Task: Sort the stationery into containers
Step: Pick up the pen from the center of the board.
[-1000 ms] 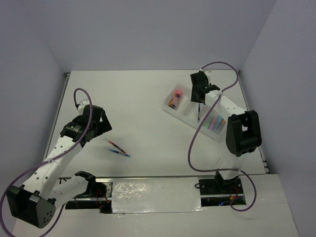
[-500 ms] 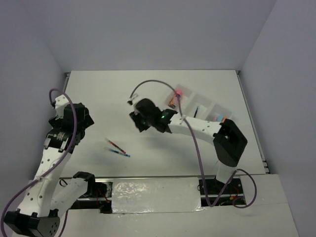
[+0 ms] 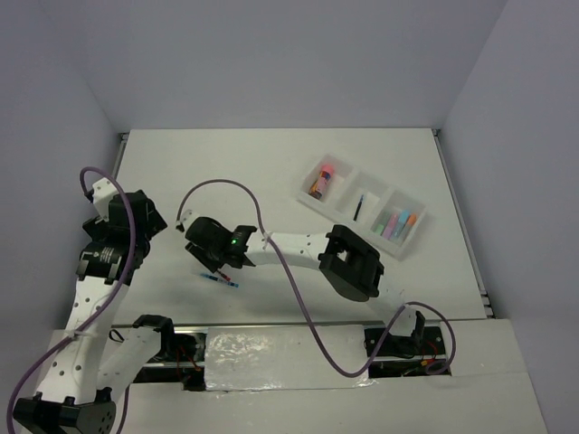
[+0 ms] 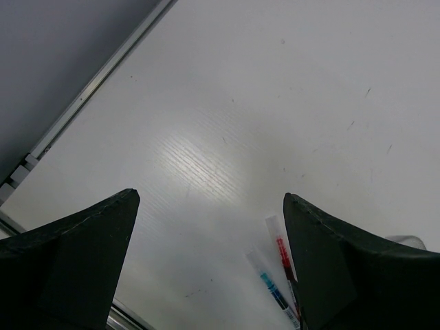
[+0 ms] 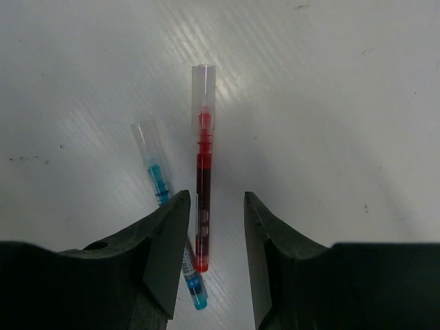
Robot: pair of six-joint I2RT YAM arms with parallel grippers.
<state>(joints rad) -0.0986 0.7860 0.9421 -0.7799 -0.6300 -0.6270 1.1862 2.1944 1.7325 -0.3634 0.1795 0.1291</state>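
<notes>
**Top view.** Your right gripper (image 3: pixel 215 259) is stretched across to the two pens (image 3: pixel 223 281) on the table (image 3: pixel 262 172), well apart from the tray (image 3: pixel 336 213). One pen (image 3: pixel 360 206) lies in the tray's middle compartment, presumably where these two belong. Your left gripper (image 3: pixel 136 220) stands off at the left.

**Left wrist view.** The left gripper is spread wide, with nothing between its fingers.

**Right wrist view.** The right gripper is narrowly parted, straddling the red pen (image 5: pixel 203 165) and not closed on it. The blue pen (image 5: pixel 158 180) runs under one finger (image 5: pixel 165 247), so a pinch may drag both.
</notes>
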